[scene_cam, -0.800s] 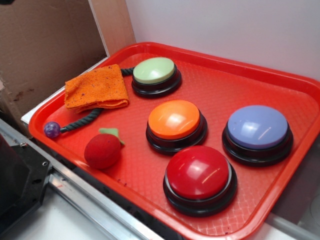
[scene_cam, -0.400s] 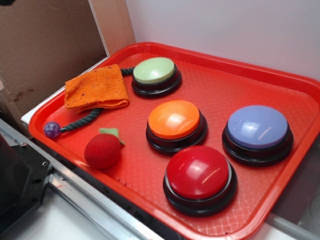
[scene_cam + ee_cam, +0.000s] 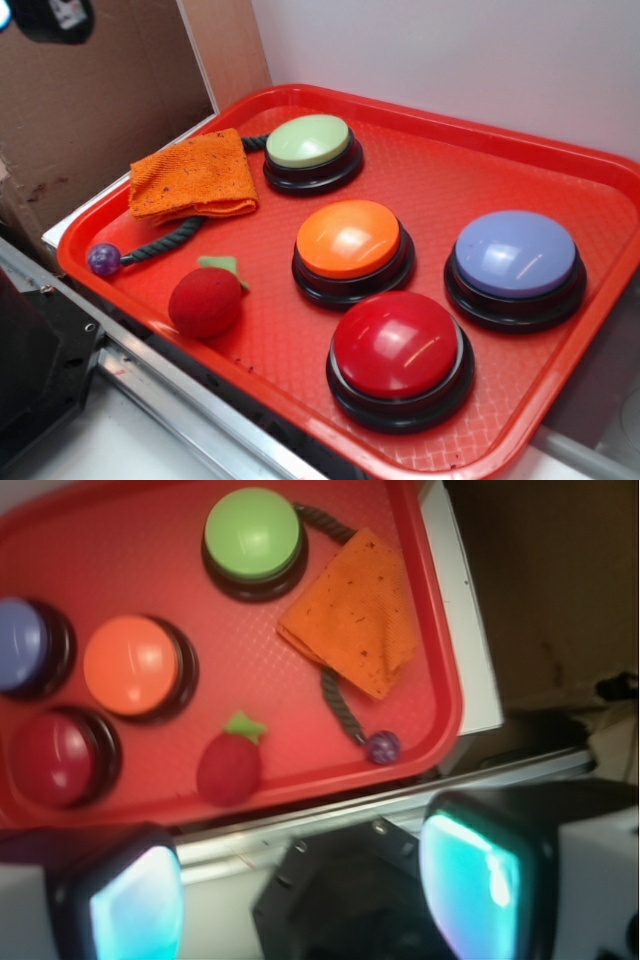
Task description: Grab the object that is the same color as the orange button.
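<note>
Tool [image 3: 300, 885] newly in view, open, orange cloth [image 3: 353, 611] well apart

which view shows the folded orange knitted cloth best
The wrist view: it looks straight down on the folded orange knitted cloth, showing its whole outline and the dark rope beneath. The exterior view shows the cloth obliquely near the red tray's left edge.

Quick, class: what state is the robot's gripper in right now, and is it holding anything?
Gripper: open, holding nothing; its fingers are spread wide, off the red tray and clear of the orange cloth.
</note>
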Available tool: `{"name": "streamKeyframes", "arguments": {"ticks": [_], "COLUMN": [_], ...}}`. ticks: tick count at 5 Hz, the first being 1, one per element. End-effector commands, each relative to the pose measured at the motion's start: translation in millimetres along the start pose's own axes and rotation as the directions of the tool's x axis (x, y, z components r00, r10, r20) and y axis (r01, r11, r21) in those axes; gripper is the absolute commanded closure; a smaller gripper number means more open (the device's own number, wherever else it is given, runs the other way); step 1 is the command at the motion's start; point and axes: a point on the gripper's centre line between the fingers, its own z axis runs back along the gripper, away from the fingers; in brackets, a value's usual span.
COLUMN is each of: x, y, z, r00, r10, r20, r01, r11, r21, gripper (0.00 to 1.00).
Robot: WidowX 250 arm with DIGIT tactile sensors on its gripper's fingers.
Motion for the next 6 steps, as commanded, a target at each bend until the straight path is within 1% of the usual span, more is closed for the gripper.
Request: {"name": "streamKeyframes", "arguments": {"ticks": [1,2,3,4,5,6], "x": [31.8,40.3,49.7,59.3,69.2,79.7], "y": [29.8,48.6,60.2,66.3,63.1,66.1], "z": [-55.8,-84.2,-107.7,-129.4,-148.4,-163.0], "r00": [0.92,0.855,0.803,0.767,0.778,0.768], "r10": [0.384,0.515,0.587,0.627,0.612,0.624], "r20": [0.071,0.061,0.105,0.132,0.143,0.143], "r01": [-0.38,-0.512,-0.585,-0.627,-0.604,-0.618], "r11": [0.922,0.857,0.81,0.777,0.791,0.781], "r21": [-0.067,-0.064,-0.049,-0.047,-0.098,-0.091], "gripper": [0.0,0.0,0.0,0.0,0.0,0.0]}}
